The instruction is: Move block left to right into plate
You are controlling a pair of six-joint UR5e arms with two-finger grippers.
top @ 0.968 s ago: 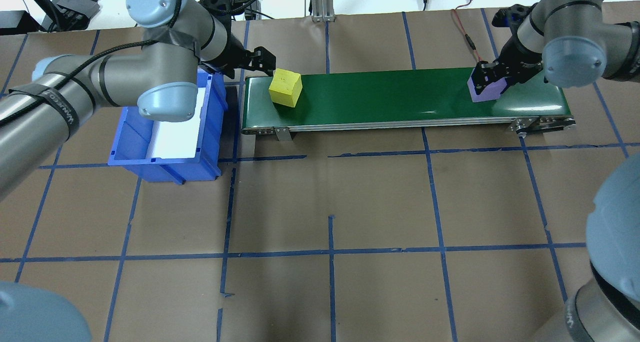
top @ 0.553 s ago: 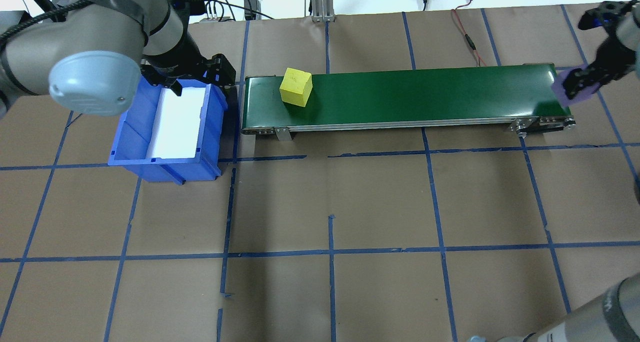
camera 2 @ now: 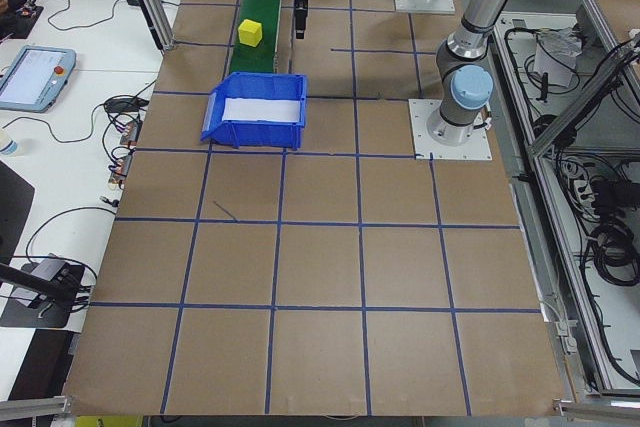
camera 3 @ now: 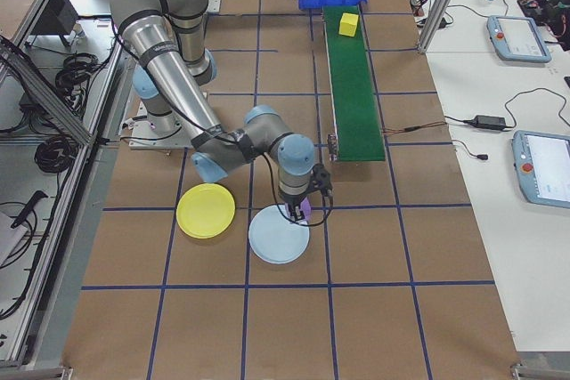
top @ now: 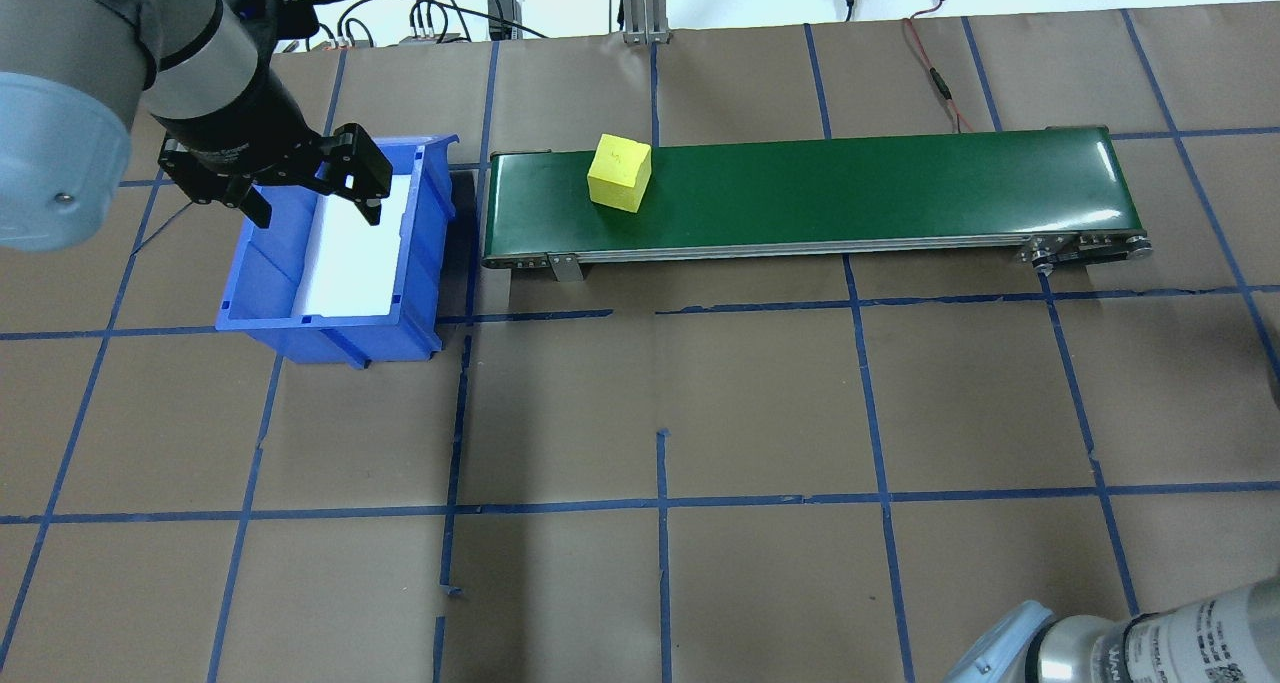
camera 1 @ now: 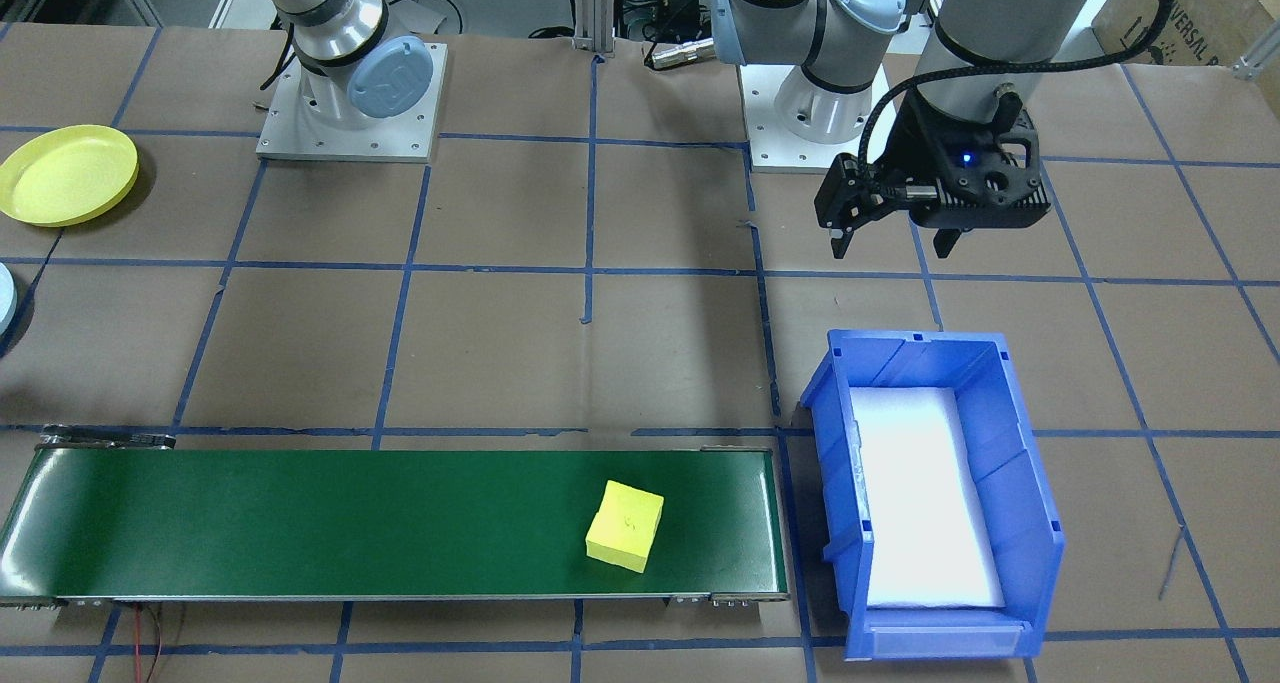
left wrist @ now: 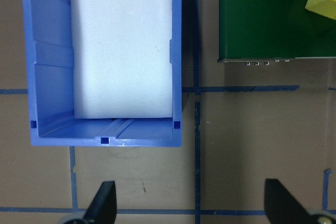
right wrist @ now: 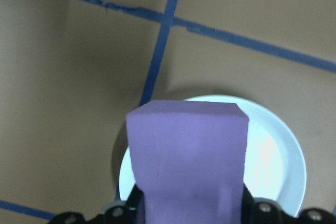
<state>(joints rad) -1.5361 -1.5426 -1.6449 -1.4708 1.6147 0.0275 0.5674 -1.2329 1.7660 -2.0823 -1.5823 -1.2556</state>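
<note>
Purple block (right wrist: 187, 156) is held clamped in the right gripper (camera 3: 297, 206) just above the pale blue plate (right wrist: 273, 156), so a descent and release are judged next, while the left gripper (top: 312, 189) is held wide open near the blue bin (top: 260, 293).

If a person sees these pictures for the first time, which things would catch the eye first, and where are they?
The bright yellow cube stands out, alone on the long green conveyor belt near the end beside the blue plastic bin with a white pad inside. The left pincer hangs open above that bin. At the table's other end, the right pincer grips a purple foam block just over a round pale blue plate, with a yellow plate beside it.
</note>
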